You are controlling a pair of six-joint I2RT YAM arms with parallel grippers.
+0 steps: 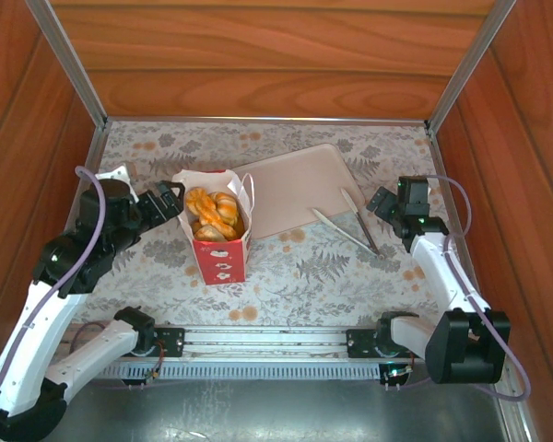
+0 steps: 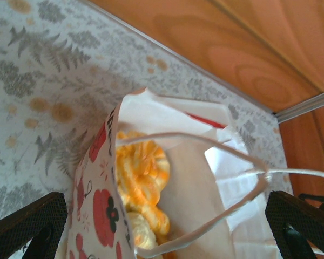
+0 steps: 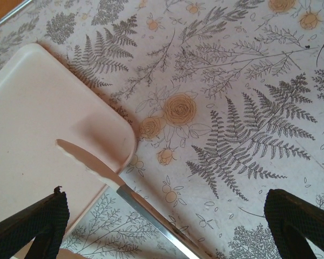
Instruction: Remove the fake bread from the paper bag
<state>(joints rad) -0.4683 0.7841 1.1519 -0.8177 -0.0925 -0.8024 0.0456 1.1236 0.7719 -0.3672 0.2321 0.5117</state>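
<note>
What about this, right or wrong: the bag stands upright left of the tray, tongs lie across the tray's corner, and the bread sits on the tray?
Wrong on one point: the fake bread sits inside the paper bag, not on the tray, as the top external view shows. The rest holds: bag upright, tongs across the corner.

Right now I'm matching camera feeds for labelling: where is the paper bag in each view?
Top external: paper bag upright, left of centre, beside the tray.
Left wrist: paper bag at lower centre, mouth open, bread inside.
Right wrist: tray corner, upper left.
Shared landmark: the fern-print tablecloth.
</note>
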